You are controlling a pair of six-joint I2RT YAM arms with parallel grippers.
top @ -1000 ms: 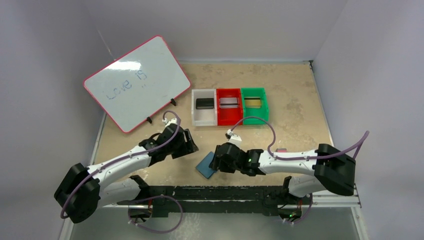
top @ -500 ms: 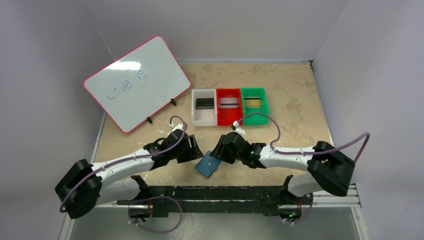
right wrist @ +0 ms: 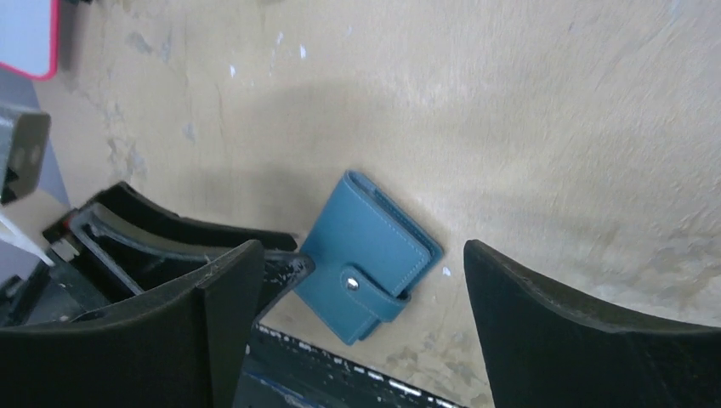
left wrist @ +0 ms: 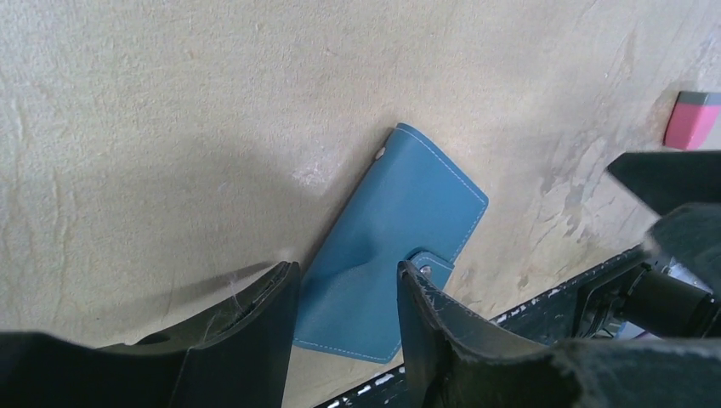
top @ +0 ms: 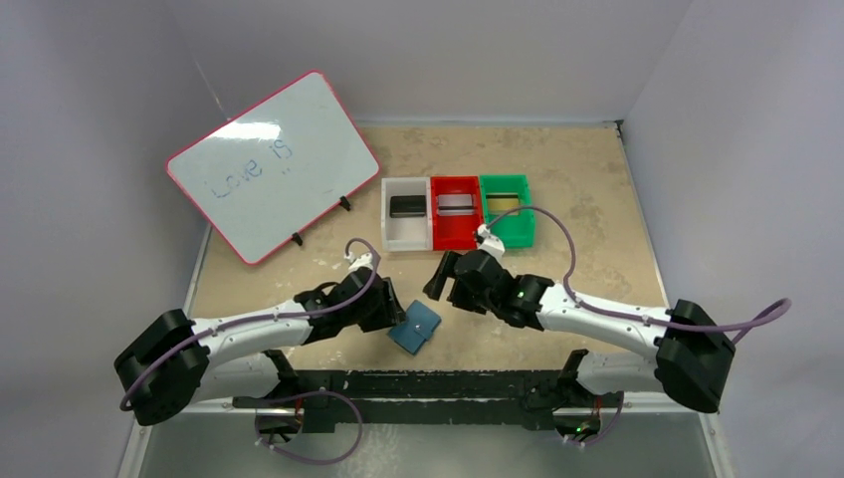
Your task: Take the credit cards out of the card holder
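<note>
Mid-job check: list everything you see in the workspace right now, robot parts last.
white bin, red bin, green bin: three, side by side, mid-table
credit cards: three, black, silvery-grey, gold; one per bin, in that order
card holder: one, slate-blue, closed, flat near the front edge
whiteboard: one, pink-framed, propped rear left
pink block: one, on the table beyond the holder
table: one, tan
left pincer: open, at the holder's left edge
right pincer: open wide, raised clear of the holder

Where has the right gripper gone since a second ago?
Yes, it moved: the right gripper left the card holder and travelled toward the red bin.
</note>
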